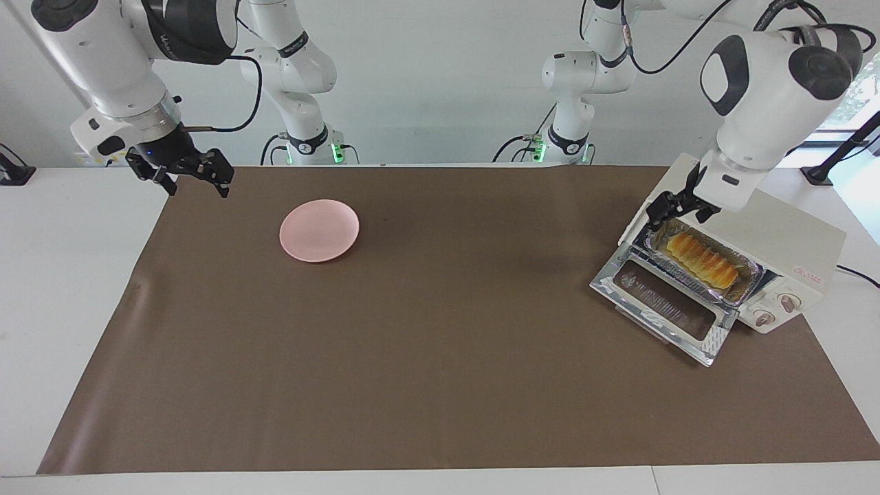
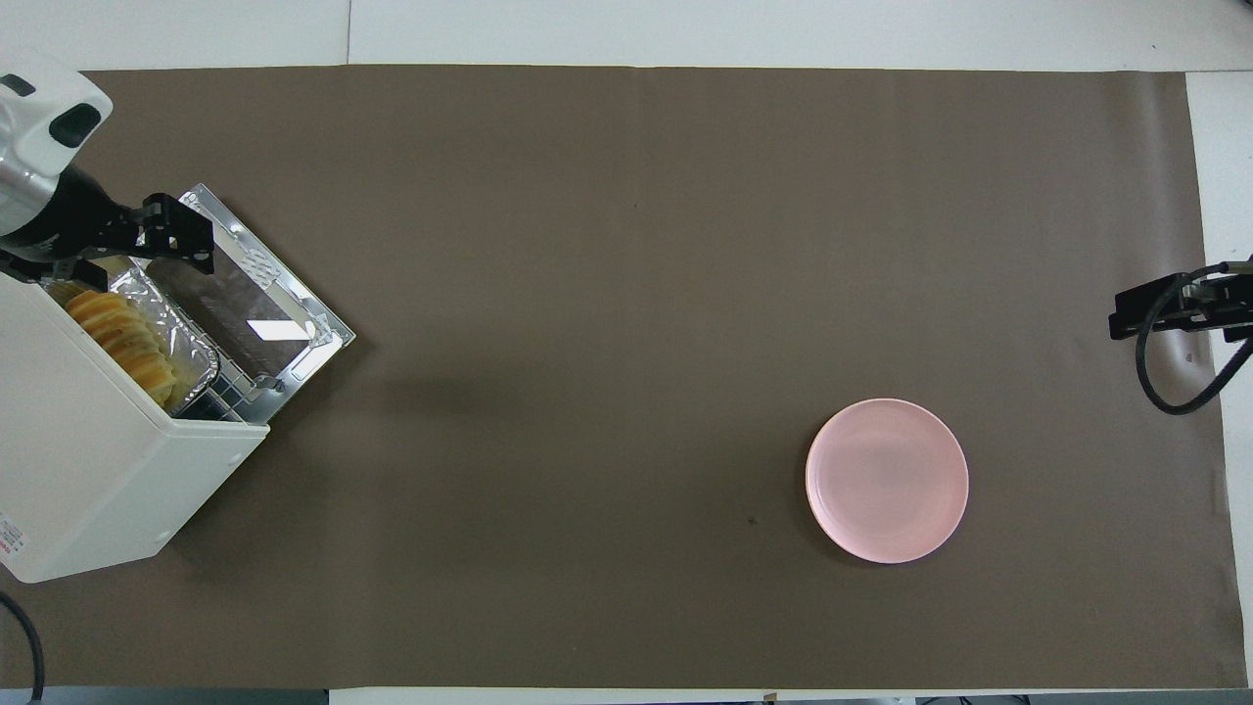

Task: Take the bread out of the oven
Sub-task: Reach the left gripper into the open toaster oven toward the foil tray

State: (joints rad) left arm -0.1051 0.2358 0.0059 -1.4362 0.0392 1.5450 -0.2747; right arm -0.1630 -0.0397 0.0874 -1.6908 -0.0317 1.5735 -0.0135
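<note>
The oven (image 1: 784,254) stands at the left arm's end of the surface (image 1: 440,344), on the edge of the brown mat (image 1: 440,385), set at an angle. Its glass-windowed door (image 1: 663,302) is dropped fully open and lies flat in front of it. The bread (image 1: 701,260) — a ridged golden loaf — lies in a crinkled foil tray (image 1: 746,285) that sits on the rack at the oven's mouth, partly drawn out over the door's hinge; the loaf runs along the tray and is shorter than it.

The left hand (image 1: 677,205) hangs high over the end of the foil tray that lies nearer to the robots, right beside the oven's upper corner. Its dark fingers (image 2: 181,230) point down toward the tray's rim, and they are open, but whether they touch it I cannot tell.

The right hand (image 1: 185,175) waits in the air over the middle of the mat's edge at the right arm's end of the surface, fingers spread apart and gripping nothing. A round pink plate (image 1: 319,230) lies on the mat toward that end — well apart from the oven, bare on top.
</note>
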